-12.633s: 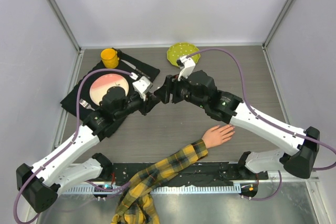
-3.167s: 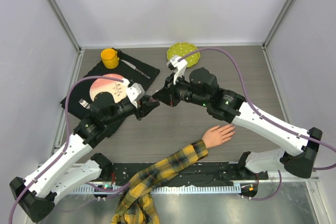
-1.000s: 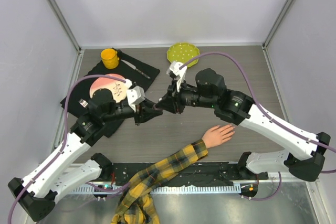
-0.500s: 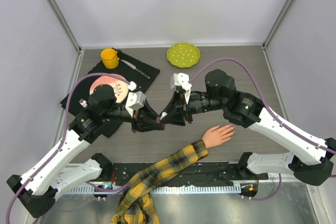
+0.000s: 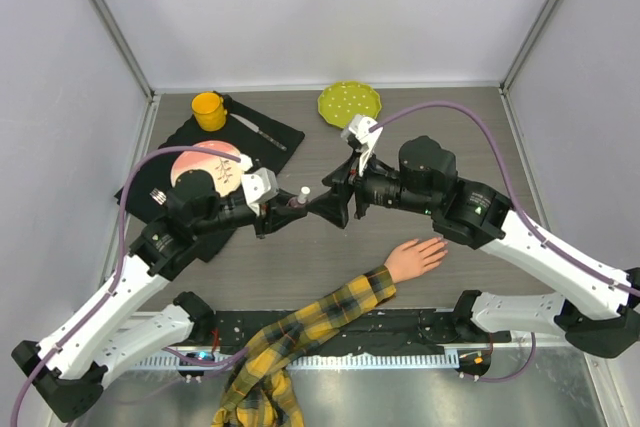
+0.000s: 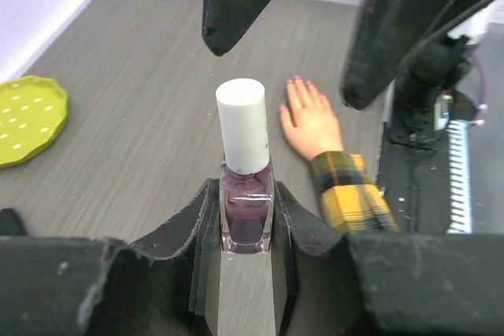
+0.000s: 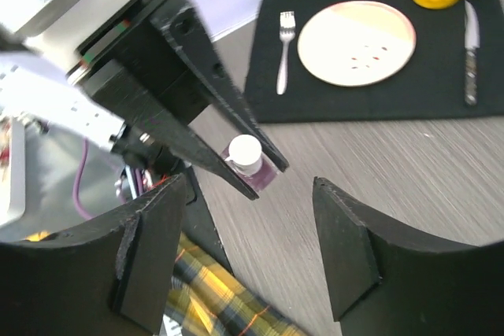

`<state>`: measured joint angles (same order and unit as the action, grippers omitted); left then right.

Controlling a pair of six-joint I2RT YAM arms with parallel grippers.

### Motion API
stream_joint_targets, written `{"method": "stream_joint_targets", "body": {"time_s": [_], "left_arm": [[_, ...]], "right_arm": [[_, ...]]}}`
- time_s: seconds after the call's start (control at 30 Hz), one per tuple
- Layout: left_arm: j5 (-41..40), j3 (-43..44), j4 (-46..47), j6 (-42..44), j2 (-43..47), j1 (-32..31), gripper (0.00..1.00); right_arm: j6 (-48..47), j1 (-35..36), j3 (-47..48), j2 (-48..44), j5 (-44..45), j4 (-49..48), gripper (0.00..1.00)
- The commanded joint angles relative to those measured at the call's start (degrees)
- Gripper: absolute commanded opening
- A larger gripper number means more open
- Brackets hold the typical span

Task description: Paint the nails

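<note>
**Right arm pulled back from the bottle; cap not yet off**

Since half a second ago the two wrists have lifted and parted. The right gripper [image 5: 335, 202] now stands just short of the bottle instead of crowding it.

- Left gripper [image 6: 246, 208]: fingers clamped on the glass body of the polish bottle [image 6: 246, 222], which sits upright between them, white cap [image 6: 242, 123] on.
- Right gripper: jaws wide apart, holding nothing, pointed at the cap.
- The nails [image 6: 300, 83] are bare as far as I can tell, on the mannequin hand [image 5: 415, 257]. It lies flat on the table, near-right of the bottle and below the right forearm.

My read on the step is uncapping. I would bring the right jaws in square to the cap's axis and close only on the white part, clear of the left fingertips. Then I would twist while the left hand holds firm. A skewed grip could lever the bottle out of the left fingers.

Room:
- Open wood between the grippers and the mannequin hand, enough to carry the brush down.
- Black mat [image 5: 275, 134] with the dinner plate sits behind the left arm.
- Green plate [image 5: 349, 103] is at the far edge.
- Plaid sleeve [image 5: 330, 312] runs to the near rail.
</note>
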<state>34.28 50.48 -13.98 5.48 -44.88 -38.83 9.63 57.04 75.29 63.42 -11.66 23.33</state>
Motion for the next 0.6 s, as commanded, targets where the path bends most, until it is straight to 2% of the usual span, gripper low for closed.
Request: {"method": "stream_joint_targets", "body": {"time_s": [0.0, 0.13, 0.47, 0.57], "left_arm": [[-5.98, -0.64, 3.61, 2.52, 1.38, -0.02, 0.00], [-7.21, -1.08, 4.05, 2.61, 1.55, -0.02, 0.00], [-7.30, -1.52, 3.61, 2.61, 1.20, -0.02, 0.00], [-7.30, -1.52, 3.61, 2.70, 1.29, -0.02, 0.00]], "right_arm": [[6.01, 0.27, 1.61, 1.44, 7.79, -3.12, 0.67], [6.90, 0.44, 3.46, 3.64, 9.46, -3.03, 0.54], [5.67, 0.88, 5.92, 7.42, 8.41, -3.21, 0.52], [5.49, 0.88, 6.28, 8.21, 7.97, -3.29, 0.47]]}}
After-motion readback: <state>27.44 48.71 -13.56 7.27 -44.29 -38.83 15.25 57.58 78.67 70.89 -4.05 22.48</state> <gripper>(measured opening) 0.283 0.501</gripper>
